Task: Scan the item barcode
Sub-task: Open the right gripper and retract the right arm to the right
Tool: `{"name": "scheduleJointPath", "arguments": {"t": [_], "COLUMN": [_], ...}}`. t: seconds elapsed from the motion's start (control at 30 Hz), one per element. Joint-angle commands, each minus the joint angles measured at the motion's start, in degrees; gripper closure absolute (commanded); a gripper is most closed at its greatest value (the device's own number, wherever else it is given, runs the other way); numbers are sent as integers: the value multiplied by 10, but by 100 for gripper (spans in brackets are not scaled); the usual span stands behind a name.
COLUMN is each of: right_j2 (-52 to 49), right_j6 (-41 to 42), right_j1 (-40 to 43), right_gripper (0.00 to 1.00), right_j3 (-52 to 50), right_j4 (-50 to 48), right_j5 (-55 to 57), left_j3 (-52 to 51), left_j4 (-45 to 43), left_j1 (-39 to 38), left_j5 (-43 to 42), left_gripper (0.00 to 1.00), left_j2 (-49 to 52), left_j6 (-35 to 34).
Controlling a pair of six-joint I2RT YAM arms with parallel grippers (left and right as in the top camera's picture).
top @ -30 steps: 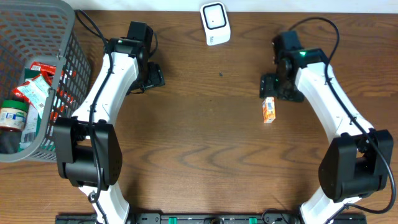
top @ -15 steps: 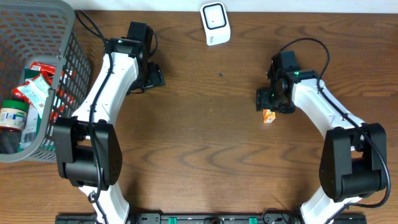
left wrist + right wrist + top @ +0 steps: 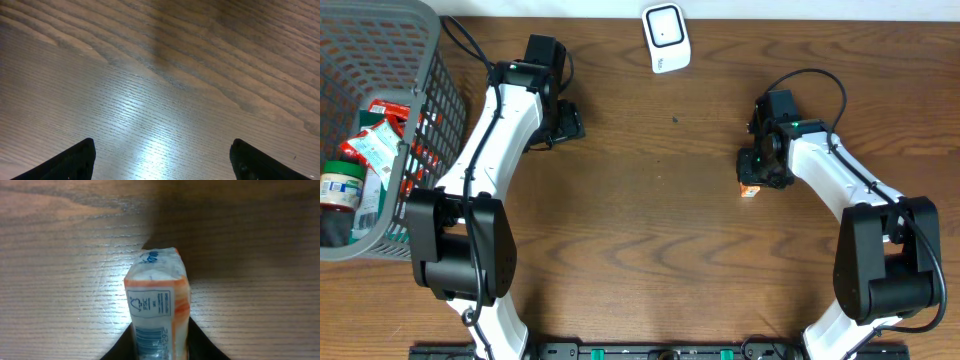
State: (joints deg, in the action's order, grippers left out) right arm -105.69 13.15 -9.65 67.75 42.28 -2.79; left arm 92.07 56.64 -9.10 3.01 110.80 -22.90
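Note:
The item is a small orange and white box [image 3: 157,295] with a barcode on its upturned face, lying on the wooden table [image 3: 60,255]. My right gripper [image 3: 159,352] sits over it, and its dark fingers [image 3: 120,351] press against both long sides of the box. From overhead, only the box's orange end [image 3: 750,190] pokes out below the right gripper [image 3: 758,172]. A white barcode scanner [image 3: 666,38] stands at the table's far edge. My left gripper [image 3: 568,125] hovers open over bare wood, with nothing between its fingertips [image 3: 75,162].
A grey plastic basket [image 3: 415,60] holding several packaged groceries fills the far left. Black cables loop off both arms.
The right gripper has dropped onto the box and closed its jaws against its sides. The box has stayed in about the same spot. The left arm has not moved.

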Motion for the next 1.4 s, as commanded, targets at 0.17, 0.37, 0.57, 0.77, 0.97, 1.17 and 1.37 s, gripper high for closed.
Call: {"name": "scheduleJointPath", "arguments": {"t": [0.17, 0.37, 0.57, 0.77, 0.97, 1.17, 1.37], "right_j2": [-1, -1, 10, 52, 107, 132, 131], "right_j6": [0, 0, -17, -21, -21, -21, -21], "right_j1": [-2, -2, -1, 10, 64, 157, 222], "right_gripper": [53, 55, 46, 40, 16, 1, 1], "right_j3": [-4, -4, 40, 134, 159, 159, 158], "right_j4": [-28, -56, -31, 52, 85, 117, 145], "right_j5": [4, 4, 12, 26, 43, 74, 74], "left_j3": [7, 7, 7, 7, 7, 7, 7], "left_j4": [3, 3, 3, 3, 3, 3, 3], "left_j1": [1, 1, 1, 1, 1, 1, 1], "left_j5": [7, 7, 7, 7, 7, 7, 7], "left_gripper": [14, 14, 14, 14, 14, 14, 14], "left_j2": [6, 6, 6, 6, 6, 6, 6], "left_j6": [-3, -3, -3, -3, -3, -3, -3]}}
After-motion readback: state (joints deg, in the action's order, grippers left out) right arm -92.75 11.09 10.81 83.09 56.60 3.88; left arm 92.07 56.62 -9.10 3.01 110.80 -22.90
